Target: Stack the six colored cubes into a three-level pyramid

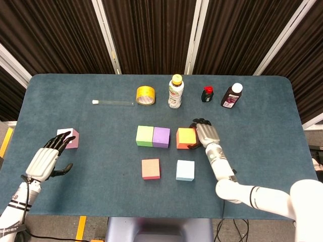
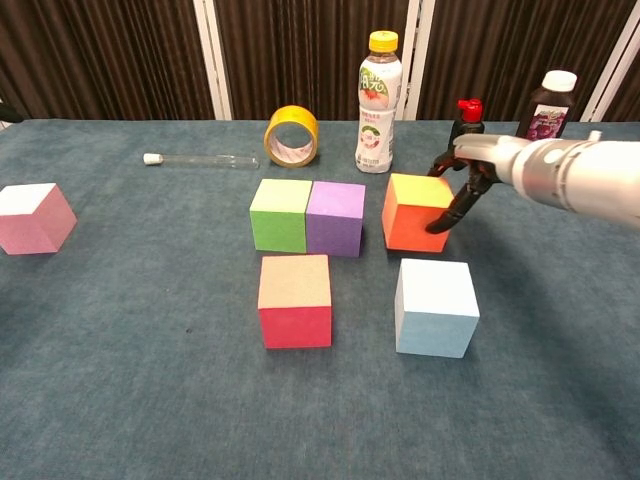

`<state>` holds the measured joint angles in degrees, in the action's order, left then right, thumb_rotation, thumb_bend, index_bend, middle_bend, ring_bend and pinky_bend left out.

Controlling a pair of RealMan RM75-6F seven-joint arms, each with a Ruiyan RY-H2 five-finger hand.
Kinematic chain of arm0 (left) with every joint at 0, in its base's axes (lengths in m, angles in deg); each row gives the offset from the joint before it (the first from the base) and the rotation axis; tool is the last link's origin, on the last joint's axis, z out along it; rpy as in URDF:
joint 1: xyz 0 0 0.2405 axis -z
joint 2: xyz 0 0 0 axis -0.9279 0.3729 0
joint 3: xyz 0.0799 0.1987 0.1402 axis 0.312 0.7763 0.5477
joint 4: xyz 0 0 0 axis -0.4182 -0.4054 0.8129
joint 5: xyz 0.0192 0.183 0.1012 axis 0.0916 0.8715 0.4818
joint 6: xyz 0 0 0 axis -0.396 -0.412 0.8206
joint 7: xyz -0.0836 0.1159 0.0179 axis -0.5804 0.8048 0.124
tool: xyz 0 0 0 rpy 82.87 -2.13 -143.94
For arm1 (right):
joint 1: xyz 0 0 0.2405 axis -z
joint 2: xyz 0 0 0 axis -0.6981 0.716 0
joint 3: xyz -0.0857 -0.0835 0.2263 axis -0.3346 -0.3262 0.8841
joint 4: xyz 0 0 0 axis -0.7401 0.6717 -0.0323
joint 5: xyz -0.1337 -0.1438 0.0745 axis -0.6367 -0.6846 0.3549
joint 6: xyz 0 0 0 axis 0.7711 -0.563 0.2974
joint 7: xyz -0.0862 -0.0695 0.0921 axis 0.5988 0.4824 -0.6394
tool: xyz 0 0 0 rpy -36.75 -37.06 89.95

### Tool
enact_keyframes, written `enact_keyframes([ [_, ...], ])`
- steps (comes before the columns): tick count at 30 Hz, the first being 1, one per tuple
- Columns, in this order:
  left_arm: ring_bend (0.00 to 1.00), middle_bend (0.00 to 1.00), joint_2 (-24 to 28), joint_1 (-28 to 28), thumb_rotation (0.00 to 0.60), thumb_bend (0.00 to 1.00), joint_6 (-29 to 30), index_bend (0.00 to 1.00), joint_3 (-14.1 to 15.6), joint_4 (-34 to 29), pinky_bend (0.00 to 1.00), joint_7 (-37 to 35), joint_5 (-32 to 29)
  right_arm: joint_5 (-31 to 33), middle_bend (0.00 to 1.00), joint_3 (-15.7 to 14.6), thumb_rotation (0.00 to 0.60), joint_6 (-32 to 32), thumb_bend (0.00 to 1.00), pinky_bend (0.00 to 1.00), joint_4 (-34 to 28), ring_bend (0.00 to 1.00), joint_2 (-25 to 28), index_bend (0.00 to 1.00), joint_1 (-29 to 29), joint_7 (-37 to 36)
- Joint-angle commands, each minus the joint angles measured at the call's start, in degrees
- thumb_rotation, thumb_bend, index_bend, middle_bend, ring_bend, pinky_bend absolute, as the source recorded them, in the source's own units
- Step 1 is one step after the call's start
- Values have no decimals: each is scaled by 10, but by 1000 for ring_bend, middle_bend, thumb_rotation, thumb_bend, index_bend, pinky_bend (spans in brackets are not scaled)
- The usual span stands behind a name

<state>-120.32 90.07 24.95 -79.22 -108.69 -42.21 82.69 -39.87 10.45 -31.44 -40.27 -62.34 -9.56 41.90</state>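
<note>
We found the right hand [image 1: 206, 134] clamped on the orange cube [image 1: 186, 137], just beside the purple cube [image 1: 161, 136]; left hand [image 1: 46, 157] fingers apart, holding nothing.

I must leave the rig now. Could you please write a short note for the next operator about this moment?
Right hand holds the orange cube just above the table, a small gap from the purple cube. Left hand is open, near the pink cube but apart.
Green cube and purple cube touch in a row. Red cube and light blue cube sit in front.
Nothing stacked yet; close the base row, then build two levels.
</note>
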Motion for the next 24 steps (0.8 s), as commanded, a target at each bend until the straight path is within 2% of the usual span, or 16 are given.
enact_keyframes([
  [1, 28, 0, -1, -1, 600, 341, -1, 104, 2, 7, 130, -10, 3, 23, 207, 4, 600, -10, 299, 174, 16, 138, -21, 517, -19, 25],
  [10, 28, 0, -8, -4, 600, 342, -1, 102, 4, 31, 130, -35, 8, 37, 207, 13, 600, -26, 299, 174, 52, 138, -62, 476, -37, 51],
  [24, 28, 0, -12, -4, 600, 341, -4, 99, 6, 45, 131, -51, 14, 42, 207, 24, 600, -26, 299, 174, 71, 138, -85, 448, -42, 68],
])
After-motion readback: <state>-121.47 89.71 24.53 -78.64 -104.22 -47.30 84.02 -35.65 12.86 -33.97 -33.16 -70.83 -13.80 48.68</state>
